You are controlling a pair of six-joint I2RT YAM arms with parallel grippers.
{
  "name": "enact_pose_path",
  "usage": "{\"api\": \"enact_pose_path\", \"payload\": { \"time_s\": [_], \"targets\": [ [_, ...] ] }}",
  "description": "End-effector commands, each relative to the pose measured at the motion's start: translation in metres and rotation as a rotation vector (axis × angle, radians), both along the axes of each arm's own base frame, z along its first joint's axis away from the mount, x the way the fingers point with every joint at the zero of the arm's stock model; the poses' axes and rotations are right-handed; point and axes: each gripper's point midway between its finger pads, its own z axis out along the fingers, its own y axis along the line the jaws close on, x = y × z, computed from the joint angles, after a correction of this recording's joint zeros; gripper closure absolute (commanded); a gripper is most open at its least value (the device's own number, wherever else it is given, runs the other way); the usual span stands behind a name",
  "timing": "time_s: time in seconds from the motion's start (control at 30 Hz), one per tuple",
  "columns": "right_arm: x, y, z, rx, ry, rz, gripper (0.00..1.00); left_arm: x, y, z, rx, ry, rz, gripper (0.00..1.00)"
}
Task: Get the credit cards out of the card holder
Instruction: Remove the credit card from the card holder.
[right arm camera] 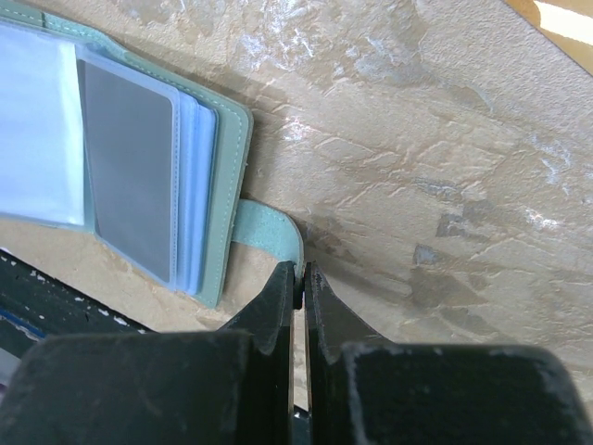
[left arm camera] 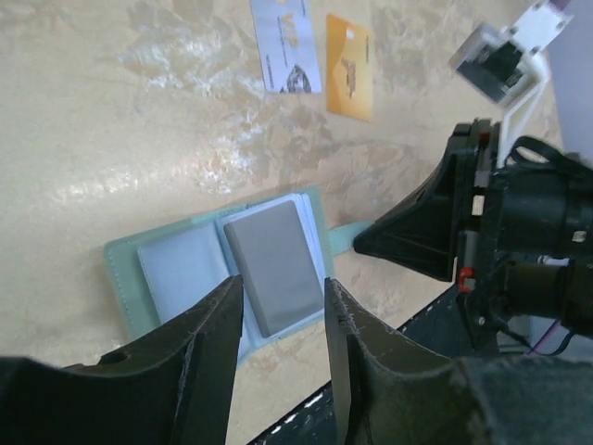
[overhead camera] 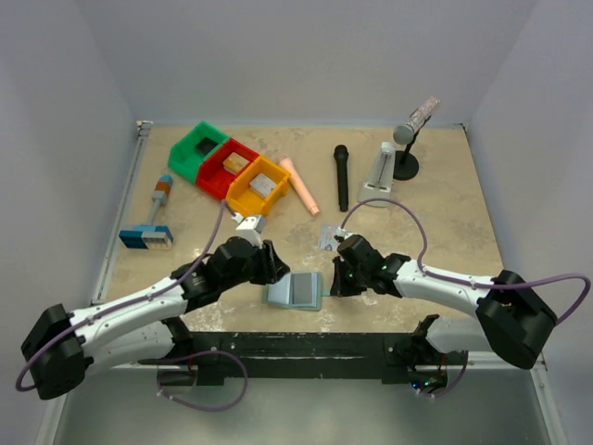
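The pale teal card holder lies open near the table's front edge, and a plain grey card shows in its clear pocket. Two credit cards lie on the table beyond it, one silvery with print and one golden. My left gripper hovers open over the holder's far edge with nothing between its fingers. My right gripper is shut on the holder's strap tab at the right side.
Green, red and orange bins stand at the back left. A pink stick, a black microphone and a mic stand lie behind. A blue-and-white striped block sits at the left.
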Motion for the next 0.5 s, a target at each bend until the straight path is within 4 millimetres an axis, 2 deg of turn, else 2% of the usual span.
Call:
{"api": "enact_pose_path", "payload": {
  "time_s": [0.0,0.13,0.27,0.47],
  "targets": [
    [0.002,0.007,0.008,0.033,-0.025,0.022,1.0,-0.011,-0.035,-0.002,-0.001,0.032,-0.178,0.56],
    [0.0,0.018,0.024,0.123,-0.053,0.05,1.0,-0.016,-0.044,-0.021,0.045,0.077,-0.22,0.51],
    [-0.001,0.025,0.039,0.186,-0.078,0.076,1.0,-0.019,-0.053,-0.03,0.061,0.115,-0.258,0.45],
    [-0.001,0.026,0.043,0.183,-0.08,0.083,1.0,-0.019,-0.057,-0.035,0.18,0.081,-0.267,0.38]
  ]
}}
